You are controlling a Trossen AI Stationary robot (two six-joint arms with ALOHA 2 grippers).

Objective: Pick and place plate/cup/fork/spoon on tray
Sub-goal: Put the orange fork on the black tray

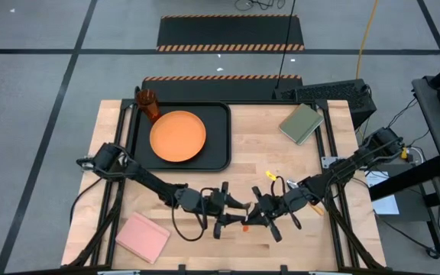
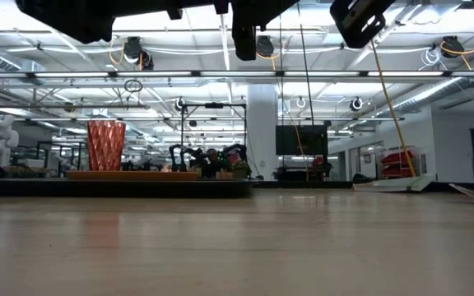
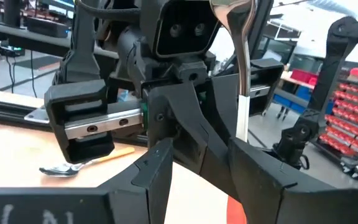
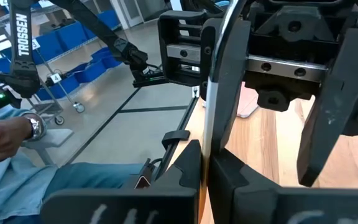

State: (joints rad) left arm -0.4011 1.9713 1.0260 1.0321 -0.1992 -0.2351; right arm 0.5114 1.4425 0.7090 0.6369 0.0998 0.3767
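At the table's front centre, the left gripper [image 1: 231,214] and the right gripper [image 1: 257,215] met tip to tip above the wood. The right gripper was clamped tight on a slim silver shaft, judged to be the fork [image 3: 242,93], since the spoon [image 3: 67,167] lay flat on the table beyond.

Progress: the plate [image 1: 178,136] sat inside the tray [image 1: 218,156], and the cup [image 1: 148,103] stood at the tray's far left corner. Roughly half the task appeared done. Fork and spoon were not yet on the tray, which lay well apart from both grippers.

Obscured: the fork's tines were cut off at the frame edge, so its identity rested on elimination. An orange patch, possibly its handle, showed low down at the left gripper, but that gripper had not yet closed on it. The cup's base was hidden by the tray rim, so it may have stood just off the tray.
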